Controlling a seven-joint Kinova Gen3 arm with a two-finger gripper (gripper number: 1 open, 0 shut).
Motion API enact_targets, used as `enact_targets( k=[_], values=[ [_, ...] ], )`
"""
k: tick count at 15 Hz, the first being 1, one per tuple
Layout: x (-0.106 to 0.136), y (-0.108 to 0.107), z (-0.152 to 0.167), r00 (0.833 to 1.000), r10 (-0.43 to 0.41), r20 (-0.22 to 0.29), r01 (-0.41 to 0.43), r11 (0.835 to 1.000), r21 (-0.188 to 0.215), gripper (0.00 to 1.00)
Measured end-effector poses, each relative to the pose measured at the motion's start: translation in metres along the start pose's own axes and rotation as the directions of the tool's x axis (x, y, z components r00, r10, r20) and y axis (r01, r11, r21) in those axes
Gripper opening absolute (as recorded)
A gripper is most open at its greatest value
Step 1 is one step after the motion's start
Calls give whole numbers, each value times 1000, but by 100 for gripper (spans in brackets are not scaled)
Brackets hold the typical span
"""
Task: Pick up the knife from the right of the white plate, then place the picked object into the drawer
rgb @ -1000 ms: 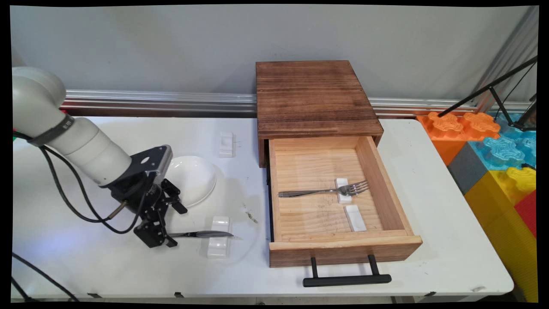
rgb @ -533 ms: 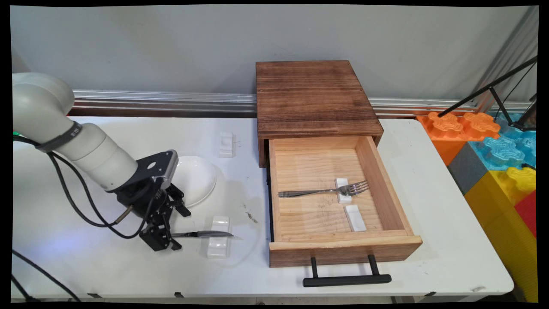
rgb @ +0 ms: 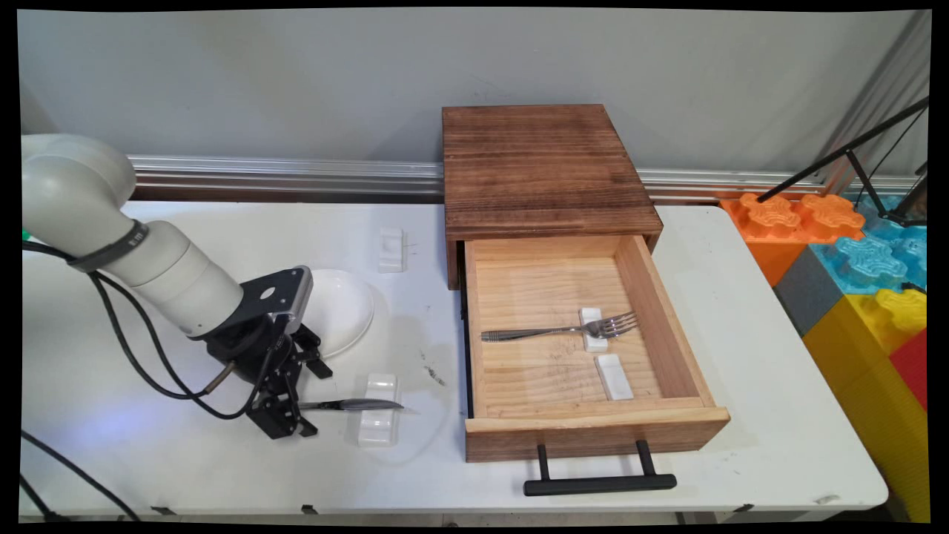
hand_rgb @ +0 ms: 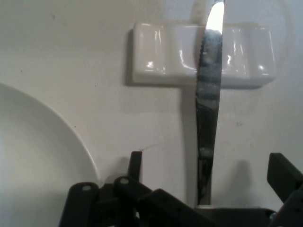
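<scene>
One gripper [rgb: 285, 417], fingers spread w/ the knife [rgb: 348, 405] handle end between them, is low at the surface [rgb: 185, 460]; knife blade lies across a white rest [rgb: 378, 419] so it stays raised, plate [rgb: 337, 308] just beside, open drawer [rgb: 586, 430] w/ fork [rgb: 560, 331] further right.

Knife [hand_rgb: 208, 109] handle end behind claw [hand_rgb: 208, 198] linkage.

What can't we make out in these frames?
- Handle end of the knife: in the main view it is behind the gripper; in the hand view it is under the black linkage at the bottom edge.
- Tip of the knife: cut off by the top edge of the hand view.
- The plate: its left part is behind the arm in the main view and cut by the left edge in the hand view.
- Whether the fingers touch the knife: neither view settles it.
</scene>
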Motion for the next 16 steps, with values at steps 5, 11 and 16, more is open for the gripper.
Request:
enact_targets(
  k=[5,11,16],
  values=[
    [1,0,3,1000,6,-1,-6,1000,5,0],
    [-1,-1,3,1000,8,7,-8,1000,6,0],
    [3,1,-3,1000,12,-4,-12,1000,-2,0]
  ],
)
